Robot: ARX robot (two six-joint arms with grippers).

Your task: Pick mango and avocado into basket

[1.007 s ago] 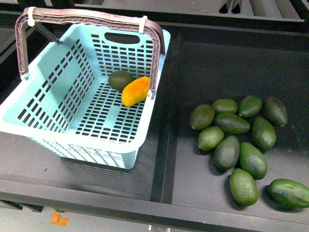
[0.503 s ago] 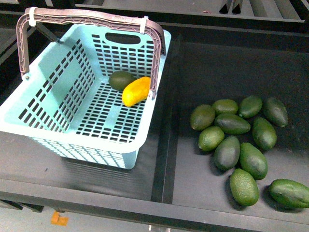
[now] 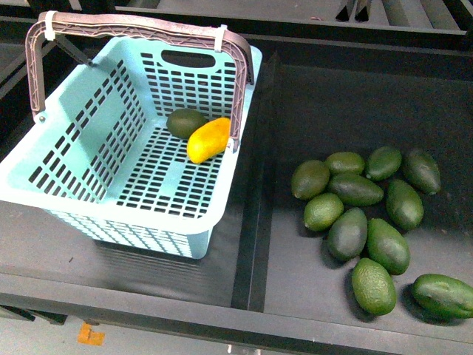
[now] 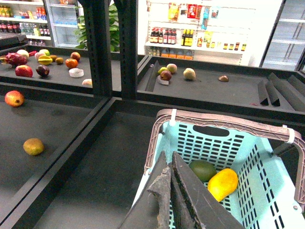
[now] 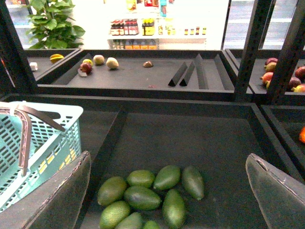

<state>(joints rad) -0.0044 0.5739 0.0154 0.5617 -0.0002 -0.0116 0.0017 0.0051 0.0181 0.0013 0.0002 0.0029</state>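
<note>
Near right: pile of loose avocados in the dark shelf bin, bare floor beyond them up to the back wall.
Near left: basket, handle raised across its far end.
Inside, far corner: mango touching avocado.
Left fingers pressed together, empty, above the basket rim.
Right fingers spread wide over the pile.
Since a second ago: fruit unmoved.

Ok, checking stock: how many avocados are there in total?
12. One avocado lies in the basket, touching the mango. Eleven loose avocados cluster in the dark tray to its right. None seem hidden.
</note>
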